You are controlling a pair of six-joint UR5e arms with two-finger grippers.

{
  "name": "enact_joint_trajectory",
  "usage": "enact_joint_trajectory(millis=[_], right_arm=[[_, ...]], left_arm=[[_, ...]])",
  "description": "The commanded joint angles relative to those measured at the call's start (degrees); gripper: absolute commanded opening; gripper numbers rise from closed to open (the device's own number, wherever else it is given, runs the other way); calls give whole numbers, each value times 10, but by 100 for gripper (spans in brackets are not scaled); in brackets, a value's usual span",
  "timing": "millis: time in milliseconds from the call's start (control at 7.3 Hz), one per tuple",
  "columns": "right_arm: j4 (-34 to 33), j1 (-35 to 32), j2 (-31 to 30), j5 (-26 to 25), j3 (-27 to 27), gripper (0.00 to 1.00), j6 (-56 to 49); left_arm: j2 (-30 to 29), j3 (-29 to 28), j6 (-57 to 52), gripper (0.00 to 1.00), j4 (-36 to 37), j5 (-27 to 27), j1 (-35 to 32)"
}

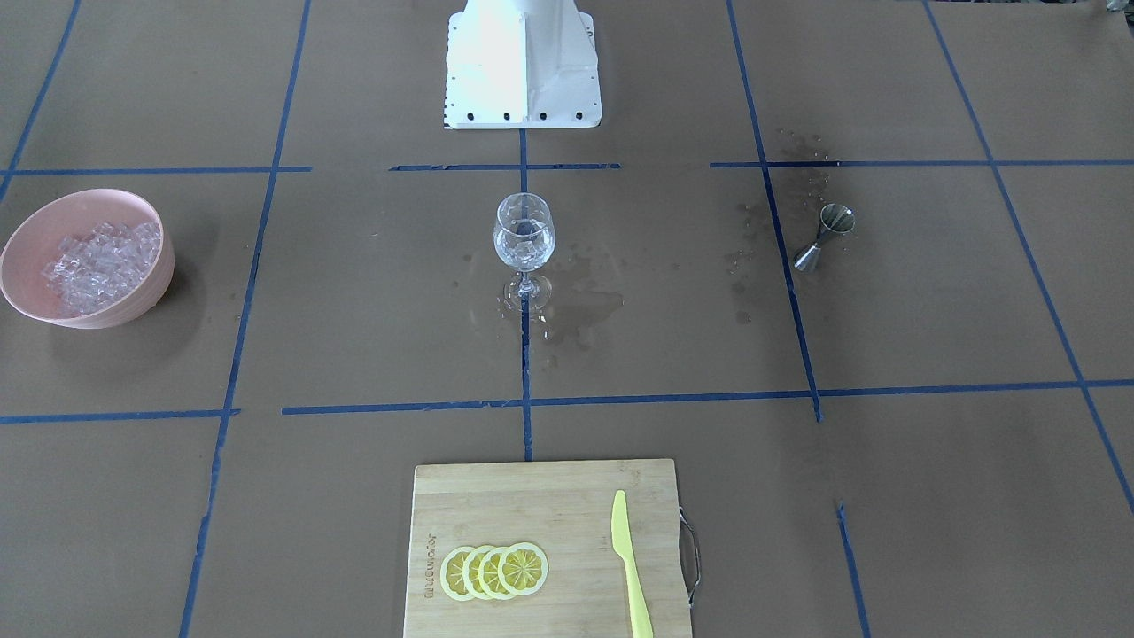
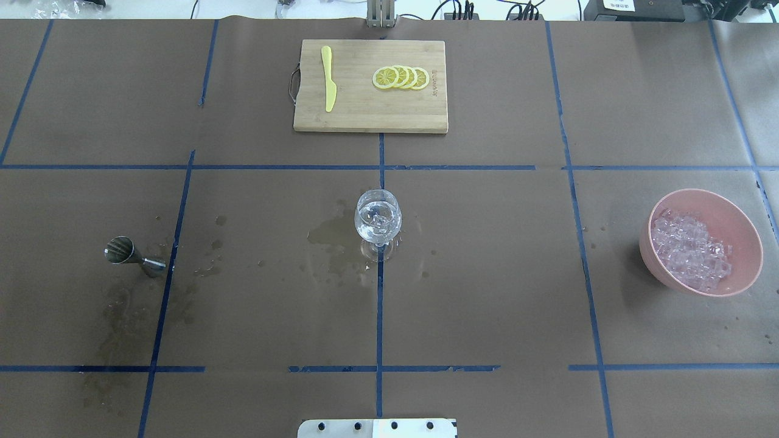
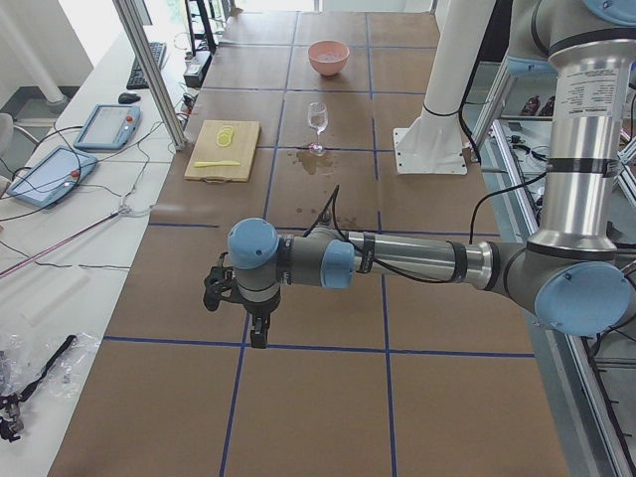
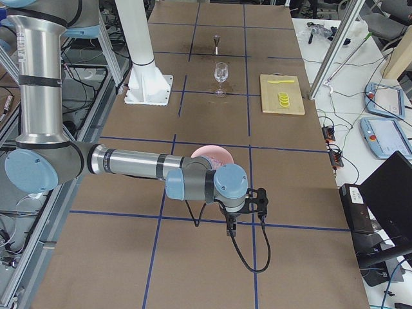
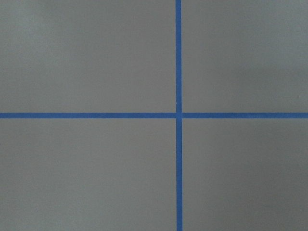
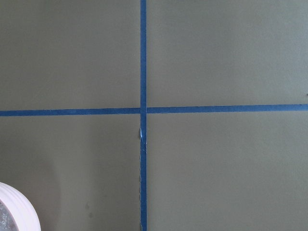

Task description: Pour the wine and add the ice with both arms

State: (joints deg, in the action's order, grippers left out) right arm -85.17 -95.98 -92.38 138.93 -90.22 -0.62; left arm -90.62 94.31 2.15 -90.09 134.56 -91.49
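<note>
- A stemmed wine glass (image 2: 378, 220) stands upright at the middle of the brown-papered worktop (image 2: 487, 292), on a blue tape line.
- Clear ice (image 2: 378, 216) cubes lie in the glass. The wine (image 1: 523, 254) is a little colourless liquid low in it, hard to tell apart from the cubes.
- Dark wet patches (image 2: 331, 240) spread on the paper around the foot of the glass, mostly toward the robot's left.
- More ice is heaped in a pink bowl (image 2: 745, 225), well apart from the glass on the robot's right.
- A steel jigger (image 2: 131, 254) stands well apart from the glass on the robot's left, among small splash marks.
- Beyond the glass, away from the white robot base (image 1: 523, 66), lies a bamboo cutting board (image 2: 365, 115) with four overlapping lemon slices (image 2: 401, 77) and a yellow plastic knife (image 2: 328, 85).
- The left arm (image 3: 397, 260) reaches out level, far from the glass on the robot's left. Its left hand (image 3: 257, 338) points down above bare paper and carries nothing that I can see; how far open it is I cannot tell.
- The right arm (image 4: 135, 164) stretches out on the glass's other side, past the pink bowl. Its right hand (image 4: 230, 230) points down above a tape line and shows no load; its opening I cannot tell.
- The right wrist view catches the bowl's rim at its lower left corner.
</note>
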Motion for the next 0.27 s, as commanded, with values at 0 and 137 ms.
enact_joint_trajectory(millis=[0,137], right_arm=[[0,0,1,0,0,100,0],[0,0,1,0,0,100,0]], left_arm=[[0,0,-2,100,0,0,0],[0,-1,-2,100,0,0,0]])
